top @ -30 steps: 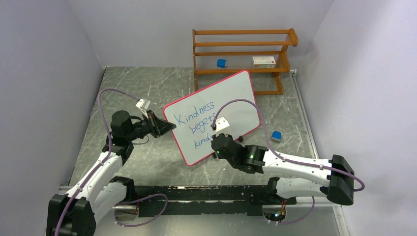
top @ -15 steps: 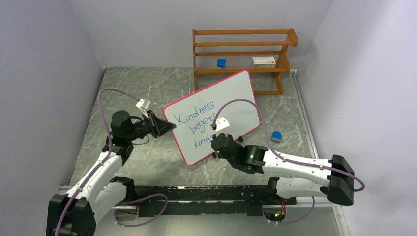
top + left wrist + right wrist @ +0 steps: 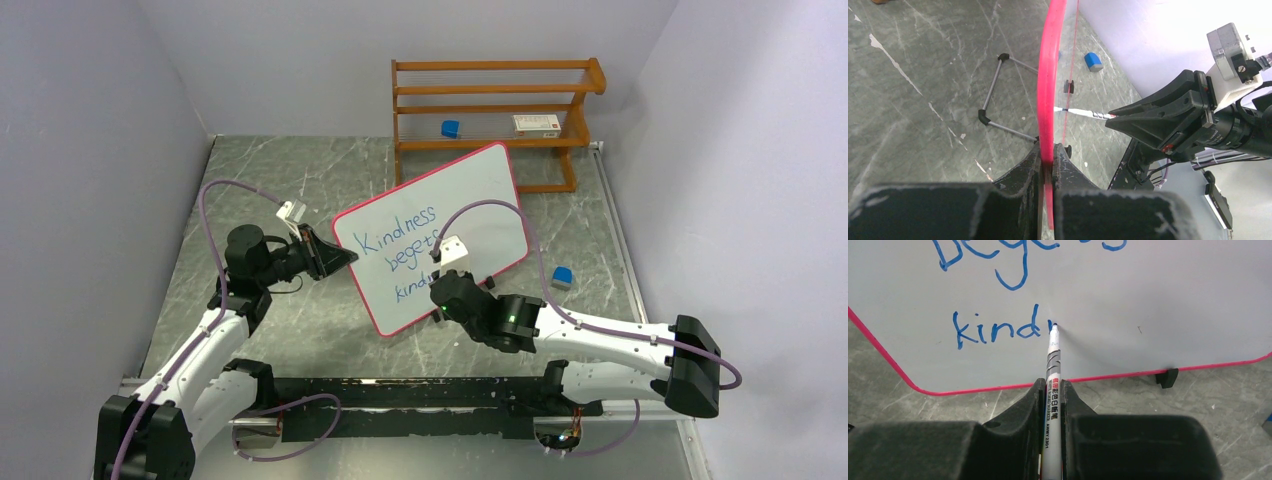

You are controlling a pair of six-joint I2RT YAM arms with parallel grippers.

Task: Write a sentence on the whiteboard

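Left end effector [image 3: 1048,159], closed tight, pinches the pink left rim of the whiteboard [image 3: 478,195], which I see standing tilted on the desk [image 3: 300,170]. Sentence [image 3: 398,243] reads "Kindness begets kind", its third line partly hidden overhead behind my right arm [image 3: 600,335]. Right end effector [image 3: 1052,390] clamps the marker [image 3: 1053,357], tip touching the board after "kind".

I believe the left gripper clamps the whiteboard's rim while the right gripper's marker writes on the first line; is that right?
Not quite: the right gripper has its marker on the third line, after "kind", as the right wrist view shows. The left gripper does clamp the rim of the whiteboard.
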